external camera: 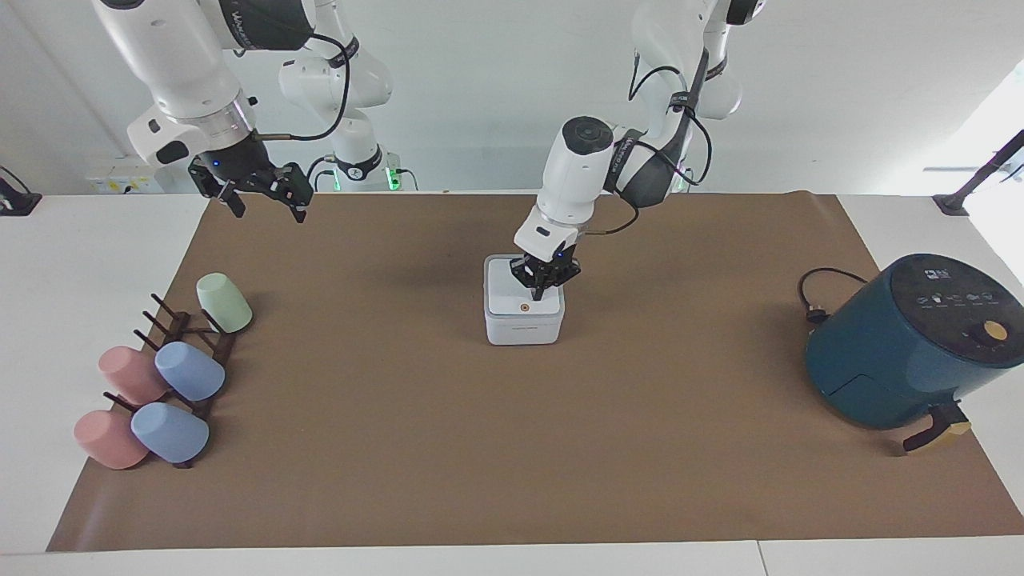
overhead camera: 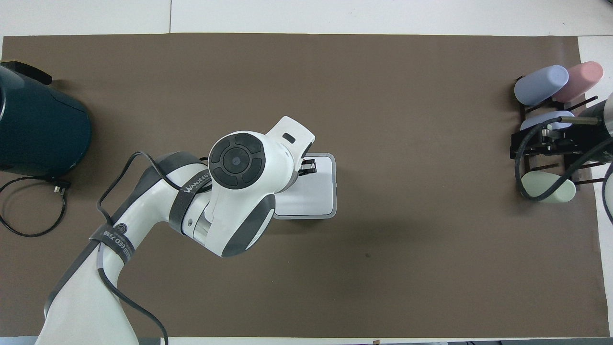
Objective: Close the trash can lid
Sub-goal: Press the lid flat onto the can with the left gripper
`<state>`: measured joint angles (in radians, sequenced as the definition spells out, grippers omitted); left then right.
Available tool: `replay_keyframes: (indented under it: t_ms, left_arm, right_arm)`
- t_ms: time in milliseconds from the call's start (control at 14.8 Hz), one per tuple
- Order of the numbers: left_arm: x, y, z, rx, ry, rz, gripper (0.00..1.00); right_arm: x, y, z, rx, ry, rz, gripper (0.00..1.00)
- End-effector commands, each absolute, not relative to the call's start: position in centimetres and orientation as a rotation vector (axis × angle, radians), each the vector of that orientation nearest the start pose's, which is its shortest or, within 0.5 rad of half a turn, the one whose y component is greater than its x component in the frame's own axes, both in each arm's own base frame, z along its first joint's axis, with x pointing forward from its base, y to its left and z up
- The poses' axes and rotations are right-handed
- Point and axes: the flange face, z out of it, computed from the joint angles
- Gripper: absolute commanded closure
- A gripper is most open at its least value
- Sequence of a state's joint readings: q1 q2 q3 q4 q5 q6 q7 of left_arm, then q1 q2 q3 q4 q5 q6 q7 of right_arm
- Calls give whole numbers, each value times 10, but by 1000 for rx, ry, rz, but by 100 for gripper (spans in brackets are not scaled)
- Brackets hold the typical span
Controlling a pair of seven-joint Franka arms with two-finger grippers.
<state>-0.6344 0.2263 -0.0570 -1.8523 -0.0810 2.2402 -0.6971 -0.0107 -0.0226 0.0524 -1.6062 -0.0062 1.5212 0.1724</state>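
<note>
The small white trash can (external camera: 524, 326) stands in the middle of the brown mat; it also shows in the overhead view (overhead camera: 332, 211). Its lid (external camera: 504, 292) lies flat on top with the orange dot facing up. My left gripper (external camera: 540, 293) is shut, and its tips rest on the lid beside the dot. In the overhead view the left arm covers part of the lid (overhead camera: 318, 189), and only the gripper's tip (overhead camera: 309, 166) shows. My right gripper (external camera: 265, 203) is open and empty, and it waits in the air over the cup rack.
A teal air fryer (external camera: 912, 344) with a black cable (external camera: 816, 298) stands at the left arm's end. A dark rack (external camera: 188, 348) with several pastel cups lies at the right arm's end. In the overhead view the right gripper (overhead camera: 546, 140) hangs over that rack.
</note>
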Motion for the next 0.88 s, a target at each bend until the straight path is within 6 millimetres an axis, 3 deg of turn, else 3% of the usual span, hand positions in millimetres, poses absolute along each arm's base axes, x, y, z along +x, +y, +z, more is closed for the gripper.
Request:
replay_keyframes:
  t_ms: [0,474,812]
  left_arm:
    - [489,-412,397,-3286,-60,-110,100]
    - [492,-417,406,-3302,-76,-133,100]
    - [495,-420,393,-3304,-90,-139,100]
  right_arm:
    - [538,21,617,-3129,218,119,0]
    - [538,21,616,-3129,218,121,0]
    - [538,21,617,-3129,218,119,0]
